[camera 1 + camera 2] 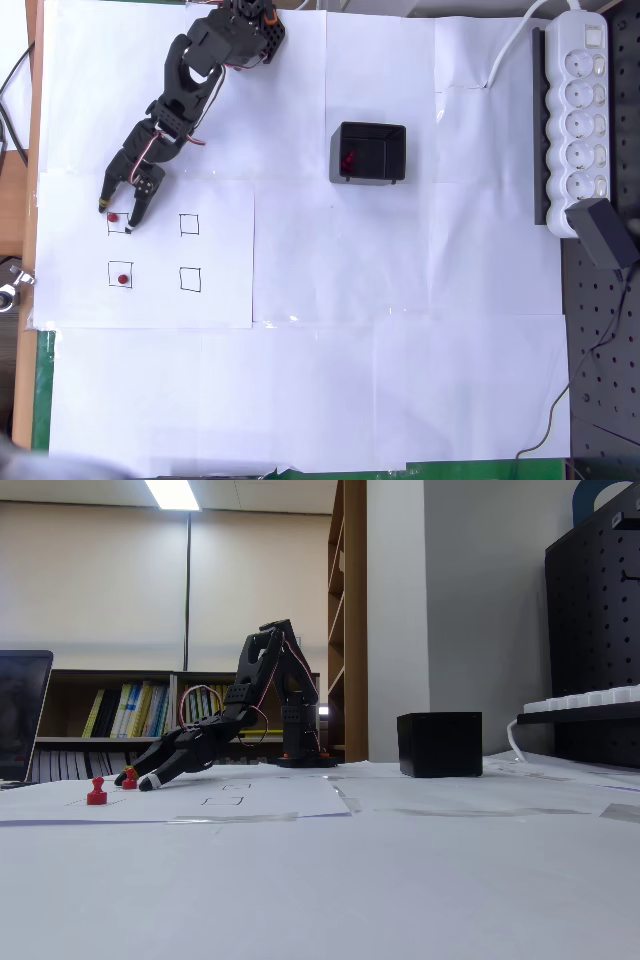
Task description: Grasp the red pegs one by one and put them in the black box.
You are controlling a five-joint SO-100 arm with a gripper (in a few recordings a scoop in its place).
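Step in hand, by my reading: grasp of red peg [113,217] near table's left edge, in upper-left drawn square. Tool [118,214] spread open, fingertips either side of peg, holds nothing. Advice: lower until tips nearly meet paper, centre peg, close gently; tiny peg may tip or squirt out. Second red peg [123,279] in next square toward near edge. Black box [368,152] mid-table, red inside.

Table under taped white paper sheets [400,380]. Power strip [575,110] along right edge. Bookshelves [120,720] behind.
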